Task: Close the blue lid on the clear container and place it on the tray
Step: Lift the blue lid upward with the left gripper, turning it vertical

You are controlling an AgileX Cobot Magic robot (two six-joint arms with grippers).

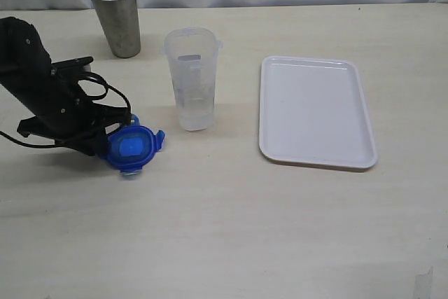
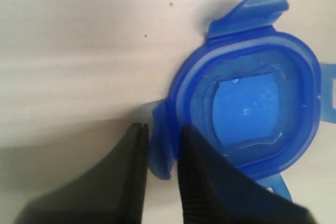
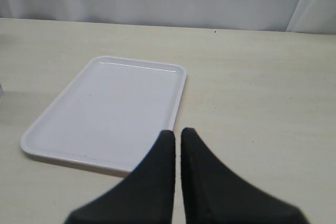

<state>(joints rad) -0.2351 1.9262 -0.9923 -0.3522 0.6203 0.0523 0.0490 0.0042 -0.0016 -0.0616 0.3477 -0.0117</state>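
Far left, the black left claw (image 2: 161, 128) is down low on the pale wood-look worktop (image 1: 224, 236), its two fingers (image 2: 202, 182) drawn in narrow on either side of one snap flap of the small rounded-square bright blue plastic lid (image 1: 131, 147). The flap sits right between them, but whether they are actually pressing on it, I cannot tell. The lid lies flat on the worktop with its hollow side up. Behind it, at the back, a tapered grey metal cup (image 1: 117, 15) stands upright. Just right of the lid and near it stands the tall clear plastic container (image 1: 192, 78), upright, open at the top, no lid on it. Further right, well apart, the flat white rectangular plastic tray (image 1: 315, 113) lies bare. The right claw (image 3: 177, 132) is held up off the worktop, nearly level and facing the tray from some way off, its fingers drawn together with only a sliver between them, gripping nothing.
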